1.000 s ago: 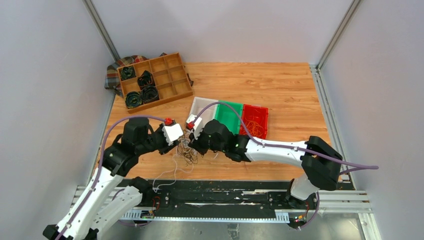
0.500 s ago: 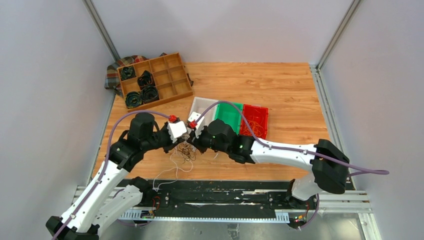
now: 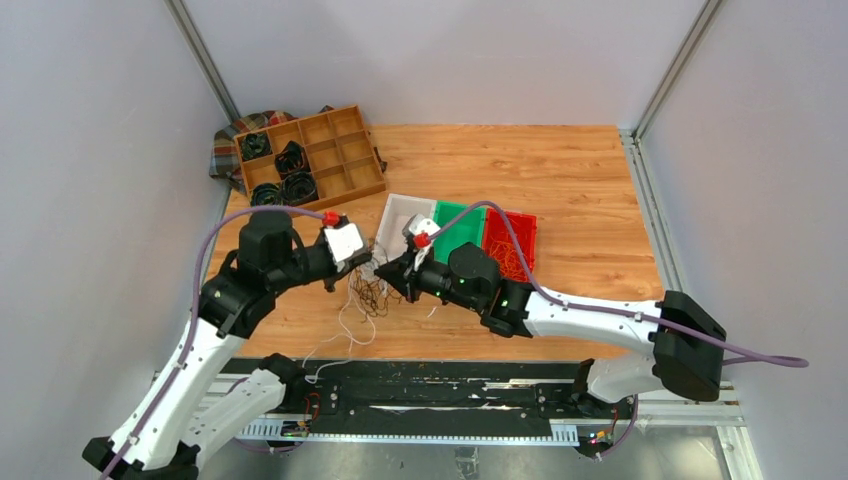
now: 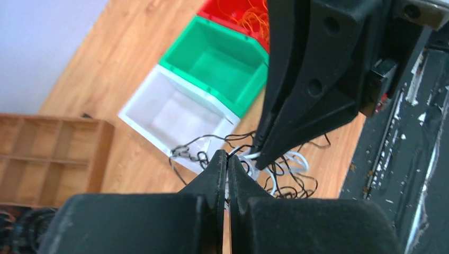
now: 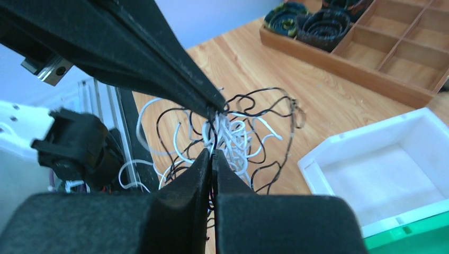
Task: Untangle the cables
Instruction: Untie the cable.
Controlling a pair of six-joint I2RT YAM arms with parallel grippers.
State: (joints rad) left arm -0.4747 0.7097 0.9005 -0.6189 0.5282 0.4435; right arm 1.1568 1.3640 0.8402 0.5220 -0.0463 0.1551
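Wooden worktop (image 3: 560,170) is filling the overhead view; above its near-left part the left end effector (image 4: 227,157) and right end effector (image 5: 212,153) are each pinching shut on the cables (image 3: 370,292), tips hiding the gripped strands (a dangling black-and-white knot).

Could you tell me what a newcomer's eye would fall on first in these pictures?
The left gripper and right gripper meet tip to tip left of centre, both shut on a tangle of white and black cables. Behind sit a white bin, green bin and red bin; a wooden tray of black coiled rolls lies far left.
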